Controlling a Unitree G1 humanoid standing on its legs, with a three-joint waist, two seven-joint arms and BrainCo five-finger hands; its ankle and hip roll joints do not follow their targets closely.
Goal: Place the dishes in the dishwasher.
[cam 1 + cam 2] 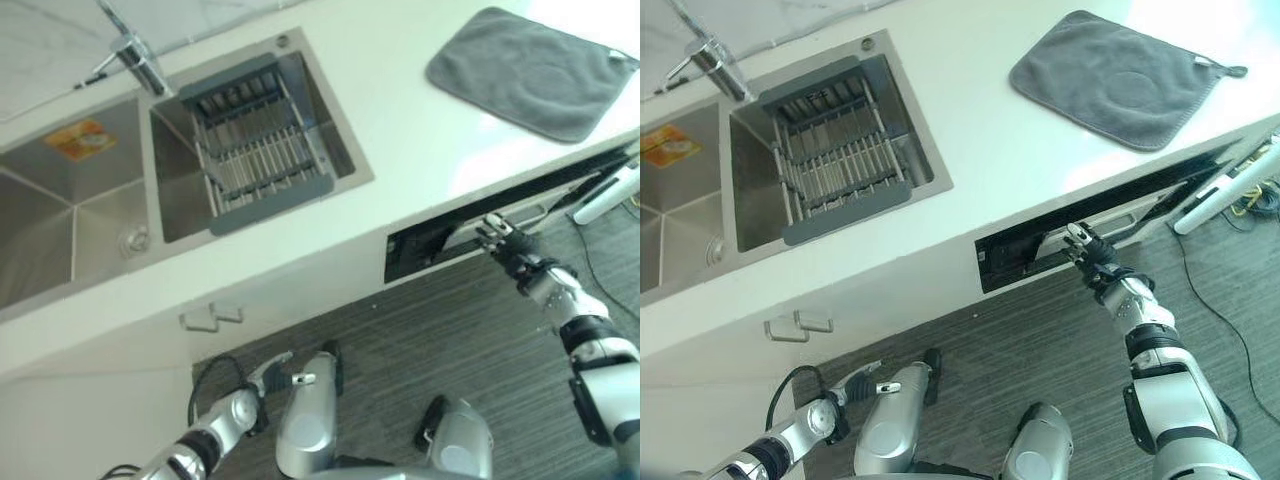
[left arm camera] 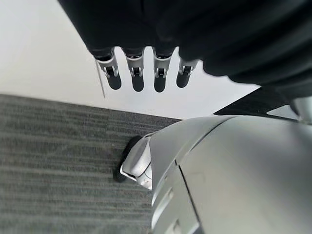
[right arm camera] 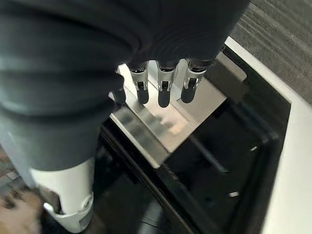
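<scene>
The right hand, fingers straight and empty, reaches the metal handle of the part-open dishwasher door under the counter at 4 o'clock; likely stiff, heavy, slippery.

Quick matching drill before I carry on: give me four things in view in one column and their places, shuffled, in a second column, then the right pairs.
Things:
1. grey cloth
2. dish rack
3. right robot hand
4. left robot hand

Places:
A. in the sink basin
B. low over the dark floor, near the cabinet front
C. flat on the counter
D. at the top edge of the dishwasher door, which stands slightly open

Pairs: 1-C, 2-A, 3-D, 4-B
</scene>
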